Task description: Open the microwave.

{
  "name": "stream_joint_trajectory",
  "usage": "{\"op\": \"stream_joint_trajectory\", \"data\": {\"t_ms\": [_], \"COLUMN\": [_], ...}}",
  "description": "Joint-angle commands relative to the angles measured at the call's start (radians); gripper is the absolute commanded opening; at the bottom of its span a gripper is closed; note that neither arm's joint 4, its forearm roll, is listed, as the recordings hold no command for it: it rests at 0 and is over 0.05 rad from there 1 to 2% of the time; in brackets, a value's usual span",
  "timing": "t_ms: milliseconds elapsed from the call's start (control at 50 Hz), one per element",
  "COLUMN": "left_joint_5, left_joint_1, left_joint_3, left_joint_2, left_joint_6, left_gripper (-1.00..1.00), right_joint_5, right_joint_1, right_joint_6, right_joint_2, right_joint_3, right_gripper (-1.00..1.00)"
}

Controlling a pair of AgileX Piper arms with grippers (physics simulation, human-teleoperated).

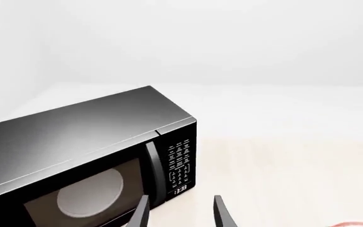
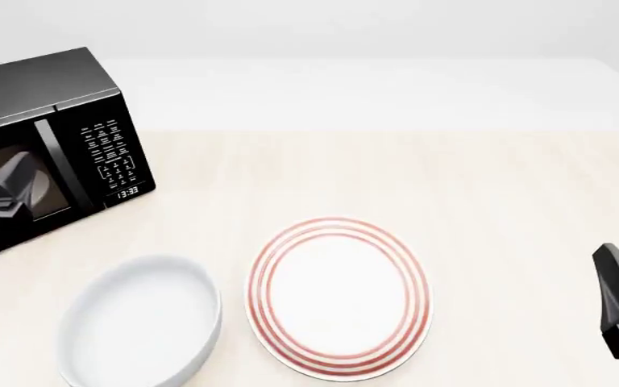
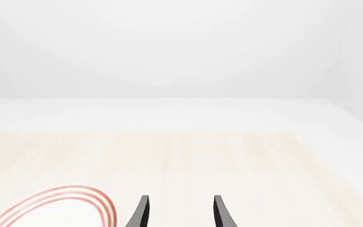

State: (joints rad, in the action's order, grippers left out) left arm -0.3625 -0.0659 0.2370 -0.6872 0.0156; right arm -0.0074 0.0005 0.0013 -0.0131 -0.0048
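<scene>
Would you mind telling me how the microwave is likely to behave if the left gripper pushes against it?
The microwave is a large rigid box sitting flat on the table, so it probably won't tip. It looks heavy, so it would likely slide little. The left gripper is open near its door handle, which should swing rather than flex.

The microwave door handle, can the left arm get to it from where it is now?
Probably yes: the left tool is open, aimed at the microwave near its handle, with nothing between them.
</scene>
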Motion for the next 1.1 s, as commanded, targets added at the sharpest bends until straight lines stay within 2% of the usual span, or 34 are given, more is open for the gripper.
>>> {"op": "stream_joint_trajectory", "data": {"t_ms": [20, 600, 1100], "left_joint_5": [-0.081, -0.136, -0.192], "left_joint_1": [-0.014, -0.051, -0.064], "left_joint_3": [0.037, 0.093, 0.147], "left_joint_2": [-0.149, -0.334, -0.494], "left_joint_6": [-0.011, -0.034, -0.019], "left_gripper": [1.0, 1.0, 1.0], "right_joint_5": [-0.003, 0.01, 0.01], "right_joint_1": [0.0, 0.0, 0.0], "right_joint_6": [0.0, 0.0, 0.0], "right_joint_2": [-0.004, 0.01, 0.01], "right_joint_3": [-0.001, 0.0, 0.0], "right_gripper": [1.0, 1.0, 1.0]}}
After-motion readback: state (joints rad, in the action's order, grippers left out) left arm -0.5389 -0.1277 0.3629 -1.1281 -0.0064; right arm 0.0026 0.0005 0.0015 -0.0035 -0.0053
